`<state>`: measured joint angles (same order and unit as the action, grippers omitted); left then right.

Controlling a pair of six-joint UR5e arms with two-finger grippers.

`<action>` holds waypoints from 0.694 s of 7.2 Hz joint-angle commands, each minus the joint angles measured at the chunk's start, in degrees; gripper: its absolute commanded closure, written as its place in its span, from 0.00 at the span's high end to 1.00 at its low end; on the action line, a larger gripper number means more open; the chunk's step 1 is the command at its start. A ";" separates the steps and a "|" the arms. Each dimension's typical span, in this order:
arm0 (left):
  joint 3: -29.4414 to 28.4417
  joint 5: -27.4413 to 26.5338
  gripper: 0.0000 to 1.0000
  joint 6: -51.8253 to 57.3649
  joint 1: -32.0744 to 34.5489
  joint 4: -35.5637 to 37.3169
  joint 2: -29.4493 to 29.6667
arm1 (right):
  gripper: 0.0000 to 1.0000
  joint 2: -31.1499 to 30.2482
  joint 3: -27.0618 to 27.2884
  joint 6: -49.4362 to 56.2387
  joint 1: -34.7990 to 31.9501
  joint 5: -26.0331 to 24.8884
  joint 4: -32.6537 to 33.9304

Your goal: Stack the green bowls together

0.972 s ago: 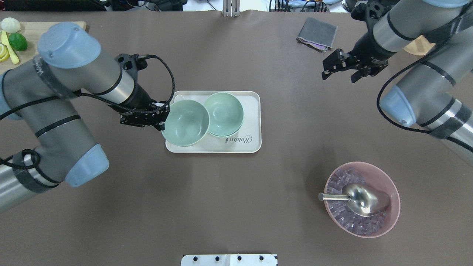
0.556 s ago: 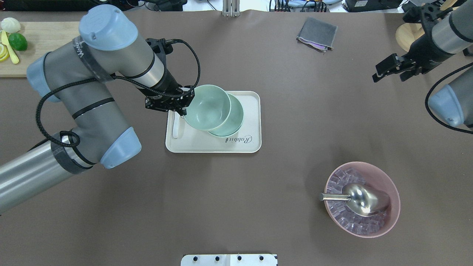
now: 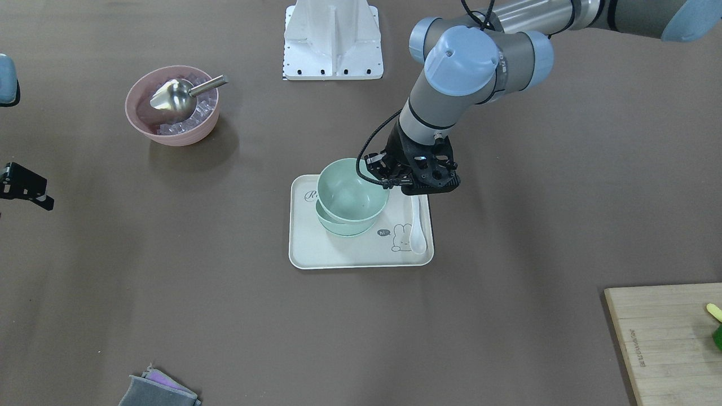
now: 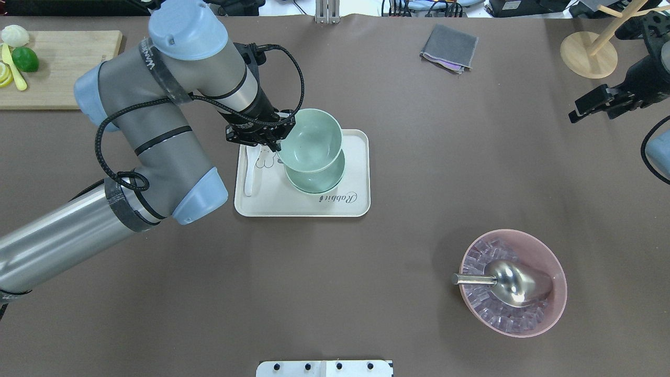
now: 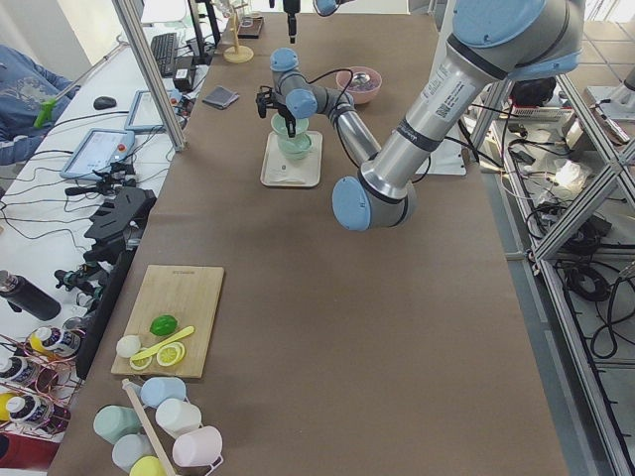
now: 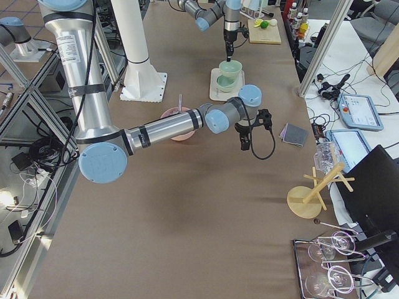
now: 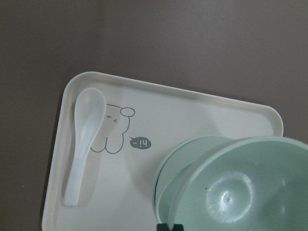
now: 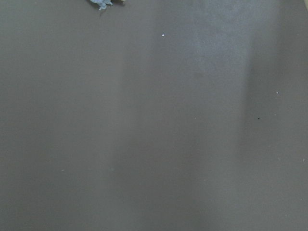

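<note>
1. Since the earlier overhead frame, the left claw [image 4: 279,140] has carried the held green bowl [image 4: 312,139] from the tray's left half to over the lower green bowl [image 4: 320,181]. The right claw [image 4: 595,107] has drawn back toward the right edge of the tabletop [image 4: 366,283].
2. Overhead exterior: the left claw is clamped on the held green bowl's rim, and the bowl is upright. The lower green bowl stands on the cream tray [image 4: 303,208]. The tray's script [image 4: 338,198] reads "Rabbit". A white spoon [image 4: 251,175] lies on the tray's left side. The right claw's fingers are spread, holding nothing.
3. Exterior front-facing: a speech bubble [image 3: 384,232] reads "hi~" beside a rabbit drawing [image 3: 400,243]. A pink bowl [image 3: 169,132] with ice and a metal scoop [image 3: 175,96] sits well apart.
4. Left wrist: the held green bowl overlaps the lower green bowl's rim; whether they touch cannot be told.
5. Right wrist: brown tabletop and a bit of blue-grey cloth at the top edge.
</note>
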<state>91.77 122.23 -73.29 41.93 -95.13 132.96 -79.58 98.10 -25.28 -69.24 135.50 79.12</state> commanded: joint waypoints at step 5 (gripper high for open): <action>-1.51 -2.17 0.98 1.04 0.95 0.74 2.57 | 1.00 -0.84 0.42 2.76 -2.47 0.47 2.09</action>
<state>90.20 119.84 -72.26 42.10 -94.62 134.95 -80.04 98.53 -24.25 -70.89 135.87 80.70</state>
